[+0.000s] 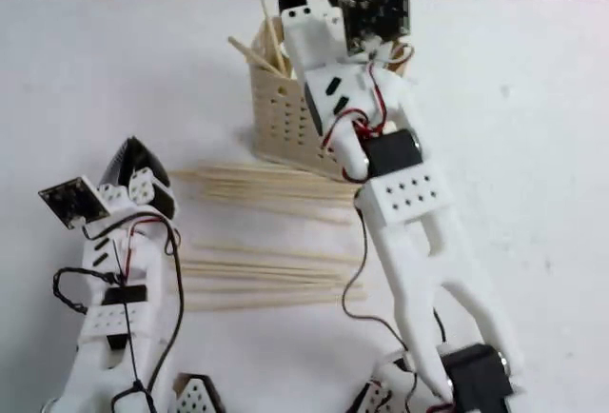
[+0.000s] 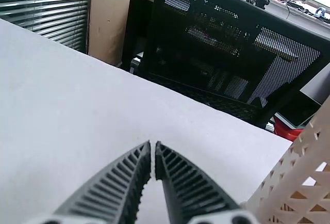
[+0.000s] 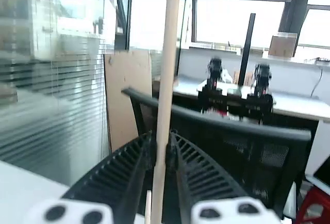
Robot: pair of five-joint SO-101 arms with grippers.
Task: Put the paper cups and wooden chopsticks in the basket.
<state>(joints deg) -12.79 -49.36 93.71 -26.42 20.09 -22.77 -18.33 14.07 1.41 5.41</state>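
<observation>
White tabletop (image 1: 533, 147) carries everything we see from above. Past its far edge stand a black mesh chair (image 2: 232, 43), window blinds (image 2: 46, 7) and a cardboard sheet (image 2: 108, 12).

We find the right arm (image 1: 409, 242) stretched forward from the near edge, with its wrist above the cream lattice basket (image 1: 281, 118). The right gripper (image 3: 161, 139) is clamped on one wooden chopstick (image 3: 167, 79), which it holds upright. The left arm (image 1: 114, 308) sits folded near the front left corner. The left gripper (image 2: 153, 149) hangs over bare table with its ribbed fingers pressed together and nothing between them.

Several standing chopsticks (image 1: 266, 42) already lean inside the basket. Between the arms lie two flat bundles of loose chopsticks, one bundle (image 1: 266, 189) just beside the basket's foot and the other bundle (image 1: 257, 280) nearer us.
</observation>
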